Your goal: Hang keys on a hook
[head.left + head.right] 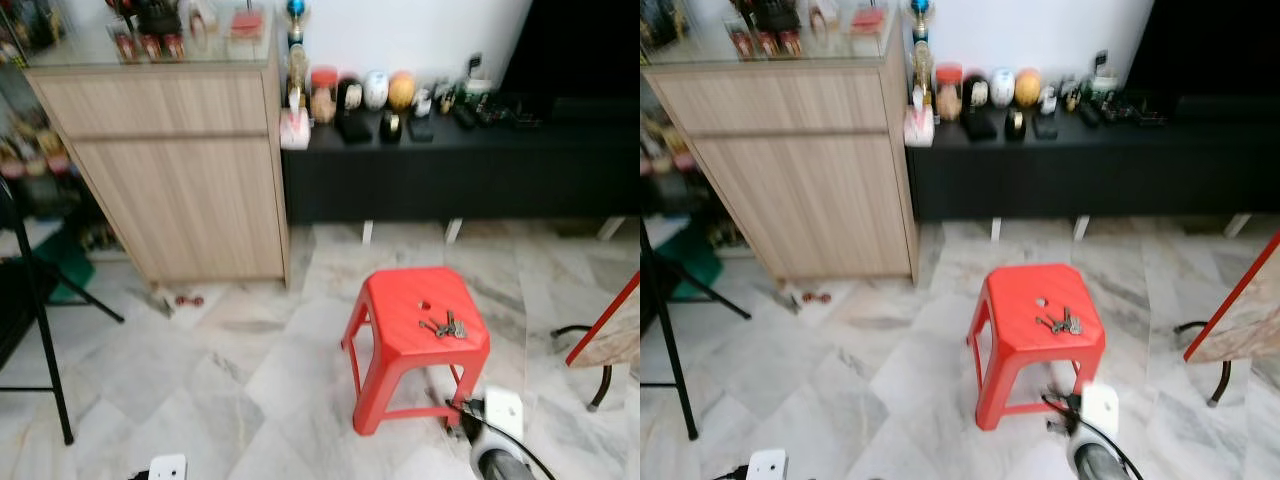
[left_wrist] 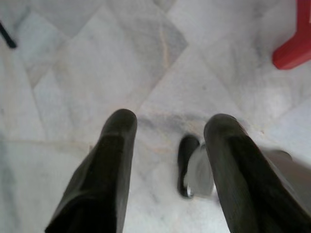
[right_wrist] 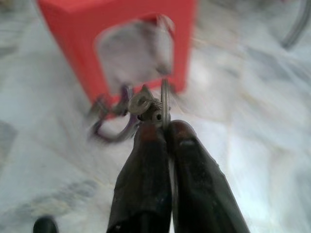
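Pinching key ring (image 3: 164, 104), right fingers (image 3: 146, 160); more keys (image 1: 445, 326) atop stool (image 1: 400, 300).

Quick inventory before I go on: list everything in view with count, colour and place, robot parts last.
stool: one, red, on the marble floor ahead.
keys on stool: one bunch, metallic, on the seat.
key ring: one, metallic, pinched in the right gripper.
cabinet: one, light wood, ahead to the left.
low console: one, black, along the wall, small items on top.
tripod: one, black, far left.
left gripper: fingers apart, over bare floor.
right gripper: fingers closed, low beside the stool.
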{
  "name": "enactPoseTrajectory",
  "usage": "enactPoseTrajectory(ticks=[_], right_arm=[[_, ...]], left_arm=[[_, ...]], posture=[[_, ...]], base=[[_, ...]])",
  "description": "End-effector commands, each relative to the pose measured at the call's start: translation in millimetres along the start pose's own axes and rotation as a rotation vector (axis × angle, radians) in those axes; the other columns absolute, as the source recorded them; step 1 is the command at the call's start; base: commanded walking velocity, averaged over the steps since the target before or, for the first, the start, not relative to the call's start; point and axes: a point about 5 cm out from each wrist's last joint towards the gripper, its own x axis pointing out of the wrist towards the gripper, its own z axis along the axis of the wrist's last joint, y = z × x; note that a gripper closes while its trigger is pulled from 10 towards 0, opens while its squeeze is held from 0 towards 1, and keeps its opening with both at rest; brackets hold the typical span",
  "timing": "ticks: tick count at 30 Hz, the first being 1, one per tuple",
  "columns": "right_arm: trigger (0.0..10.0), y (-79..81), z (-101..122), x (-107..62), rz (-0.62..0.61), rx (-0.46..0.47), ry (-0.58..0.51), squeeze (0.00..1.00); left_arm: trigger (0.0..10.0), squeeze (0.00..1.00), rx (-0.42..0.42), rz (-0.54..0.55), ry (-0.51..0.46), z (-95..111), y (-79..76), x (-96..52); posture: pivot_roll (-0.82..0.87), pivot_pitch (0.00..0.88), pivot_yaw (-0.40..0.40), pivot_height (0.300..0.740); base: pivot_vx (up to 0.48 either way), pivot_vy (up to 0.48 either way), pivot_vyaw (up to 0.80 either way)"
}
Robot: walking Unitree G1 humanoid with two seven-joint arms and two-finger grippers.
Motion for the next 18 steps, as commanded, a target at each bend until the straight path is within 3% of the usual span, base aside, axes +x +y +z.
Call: enactPoseTrajectory(ticks=[1, 9, 18], right_arm=[[10.0, -1.7, -2.1, -0.2, -0.014, 0.035, 0.016, 0.00], [10.0, -13.9, -35.9, -10.1, -0.066, 0.009, 0.143, 0.00], [10.0, -13.1, -51.2, -15.3, -0.066, 0.027, 0.183, 0.00]], left_arm=[[10.0, 0.00, 0.007, -0.003, 0.005, -0.6, 0.1, -0.1], [10.0, 0.00, 0.013, 0.011, 0.013, -5.0, 8.8, -2.8], [10.0, 0.00, 0.006, 0.033, 0.022, -6.9, 17.6, -4.5]], posture=[[0.12, 0.044, -0.065, 0.740], [0.13, 0.028, -0.062, 0.740], [0.13, 0.014, -0.066, 0.740]], base=[[0.000, 0.000, 0.00], [0.000, 0.000, 0.00], [0.000, 0.000, 0.00]])
